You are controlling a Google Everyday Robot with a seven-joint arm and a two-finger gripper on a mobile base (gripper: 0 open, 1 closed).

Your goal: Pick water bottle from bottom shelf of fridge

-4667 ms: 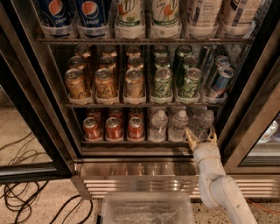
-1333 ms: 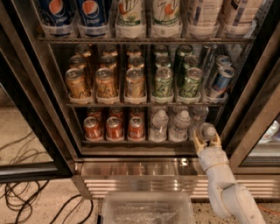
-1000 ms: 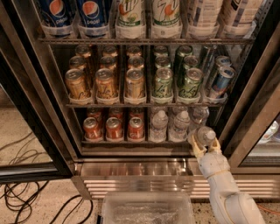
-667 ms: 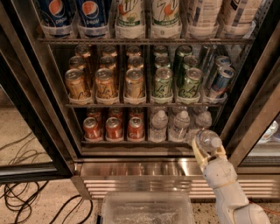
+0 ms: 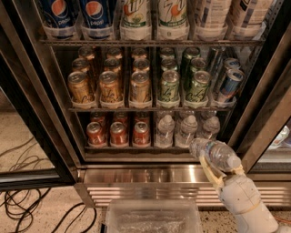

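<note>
pepsi lettering and the round red, white and blue logo show on the two blue-labelled bottles [image 5: 75, 13] at the left of the top rack. beside them stand two 7up bottles [image 5: 154, 13] with green and white labels, then pale-labelled bottles whose writing cannot be read. the middle rack holds lanes of gold cans [image 5: 109, 86] on the left, green cans [image 5: 182, 84] to their right, and a tilted blue and silver can [image 5: 231, 84] at the far right; their script is too small to read.

on the bottom shelf [image 5: 122, 146], a thin dark wire rack with clear plastic dividers, red cans [image 5: 119, 133] fill the left lanes and small clear ribbed bottles [image 5: 186, 129] with white caps fill the right ones. the fridge [image 5: 36, 104] has a black door frame and a shiny steel base [image 5: 136, 175] with a slotted vent grille [image 5: 150, 193].

the tool [image 5: 218, 166] is at the near right, in front of the steel base and below the shelf's right end. its pale yellowish fingers [image 5: 207, 169] are pinching the water bottle [image 5: 213, 154]. that bottle is outside the shelf, clear and ribbed, tilted almost onto its side.

a clear plastic bin [image 5: 152, 218] sits at the near edge, and dark cables [image 5: 27, 209] lie on the speckled floor at the left.
</note>
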